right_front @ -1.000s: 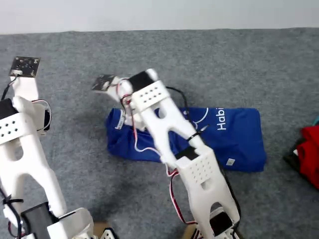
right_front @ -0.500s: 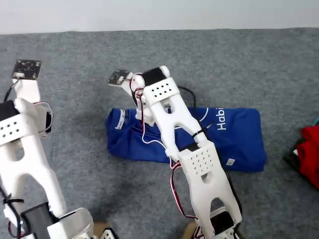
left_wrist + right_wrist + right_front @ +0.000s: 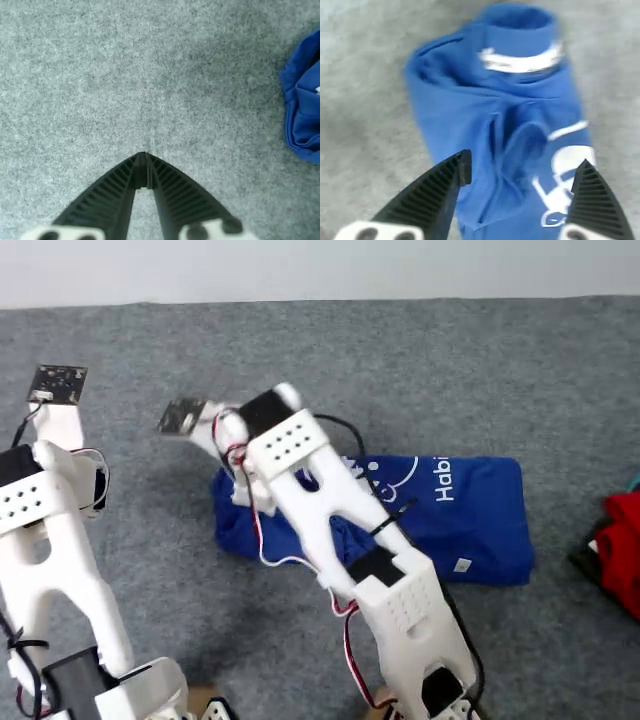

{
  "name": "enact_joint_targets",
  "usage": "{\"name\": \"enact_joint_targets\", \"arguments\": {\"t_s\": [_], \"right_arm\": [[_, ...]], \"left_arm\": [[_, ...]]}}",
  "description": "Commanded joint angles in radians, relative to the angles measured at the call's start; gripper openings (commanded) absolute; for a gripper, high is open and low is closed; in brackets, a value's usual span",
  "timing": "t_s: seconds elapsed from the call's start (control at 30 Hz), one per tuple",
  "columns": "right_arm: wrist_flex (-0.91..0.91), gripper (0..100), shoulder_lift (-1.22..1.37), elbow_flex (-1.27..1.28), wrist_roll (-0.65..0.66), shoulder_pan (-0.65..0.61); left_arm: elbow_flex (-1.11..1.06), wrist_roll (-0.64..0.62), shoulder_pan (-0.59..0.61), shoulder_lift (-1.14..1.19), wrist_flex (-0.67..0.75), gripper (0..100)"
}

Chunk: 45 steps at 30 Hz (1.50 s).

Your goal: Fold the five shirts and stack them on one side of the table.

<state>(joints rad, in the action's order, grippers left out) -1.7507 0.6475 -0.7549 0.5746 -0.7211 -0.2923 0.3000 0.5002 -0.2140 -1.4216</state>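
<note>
1. Where the grey surface (image 3: 450, 370) reaches its left side in the high view, the left arm (image 3: 45, 530) stands upright, well apart from the blue shirt (image 3: 470, 515).
2. Its wrist view shows the left end effector (image 3: 144, 159) with its two dark ribbed fingers pressed together at the tips and holding nothing. It hovers over bare grey carpet, and an edge of the blue shirt (image 3: 304, 105) lies off to one side, clear of the fingers.
3. Further right, the right arm (image 3: 330, 510) leans from the near edge across the left half of the shirt, with its wrist over the rumpled collar end.
4. The right end effector (image 3: 524, 161) has its fingers spread wide apart with nothing between them, above the collar end of the blue shirt (image 3: 465, 100). Whether the tips touch the cloth cannot be told.
5. The blue shirt lies near the middle of the surface, folded into a rough rectangle with its white print facing up. Its right part is flat, while its left end is creased and bunched around the neck opening.
6. At the right edge a crumpled red garment (image 3: 625, 550) lies apart from the blue shirt.
</note>
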Motion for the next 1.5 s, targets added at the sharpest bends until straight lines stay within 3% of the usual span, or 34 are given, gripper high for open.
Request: {"name": "enact_joint_targets", "arguments": {"t_s": [0.0, 0.53, 1.1, 1.23, 1.47], "right_arm": [[-0.022, 32.9, -0.064, 0.017, -0.009, -0.013], [0.277, 32.9, 0.229, 0.014, 0.071, 0.213], [-0.044, 32.9, 0.182, -0.404, 0.017, 0.151], [-0.044, 32.9, 0.107, -0.377, -0.015, 0.202], [-0.044, 32.8, -0.062, -0.153, -0.216, 0.429]], "left_arm": [[0.007, 0.0, -0.005, -0.044, 0.017, 0], [0.005, -0.002, -0.006, -0.044, 0.011, 0], [0.005, -0.002, -0.005, -0.046, 0.008, 0], [0.013, -0.002, -0.003, -0.049, -0.04, 0], [0.012, -0.002, -0.002, -0.163, -0.123, 0]]}}
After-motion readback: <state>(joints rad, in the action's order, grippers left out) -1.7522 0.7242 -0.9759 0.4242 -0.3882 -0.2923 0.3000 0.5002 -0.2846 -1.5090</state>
